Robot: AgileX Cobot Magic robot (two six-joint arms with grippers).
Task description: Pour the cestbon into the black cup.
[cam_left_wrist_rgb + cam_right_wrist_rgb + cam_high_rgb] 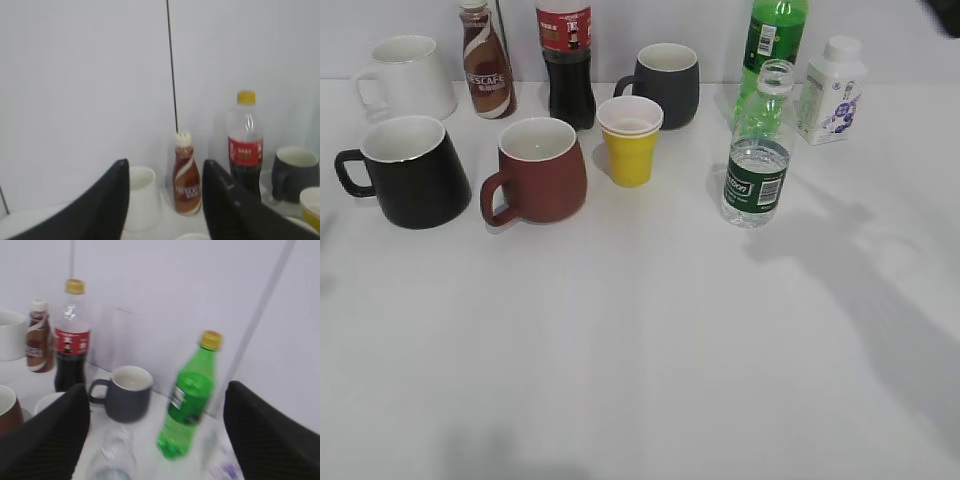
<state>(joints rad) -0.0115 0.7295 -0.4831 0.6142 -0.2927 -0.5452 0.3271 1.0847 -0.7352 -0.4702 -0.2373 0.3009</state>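
Note:
The cestbon (757, 150) is a clear ribbed bottle with a dark green label, uncapped and part full, standing upright at the right of the table. Its blurred neck shows low in the right wrist view (117, 450). The black cup (415, 172) stands at the left, white inside, handle to the left. My right gripper (157, 387) is open wide, above and in front of the cestbon, holding nothing. My left gripper (165, 165) is open and empty, raised and facing the back wall. Only a blurred part of the right gripper shows, at the top right corner of the exterior view.
A brown-red mug (540, 168), yellow paper cup (630, 140) and dark grey mug (665, 82) stand mid-table. At the back are a white mug (408, 75), Nescafe bottle (486, 65), cola bottle (566, 60), green soda bottle (772, 45) and white carton (832, 90).

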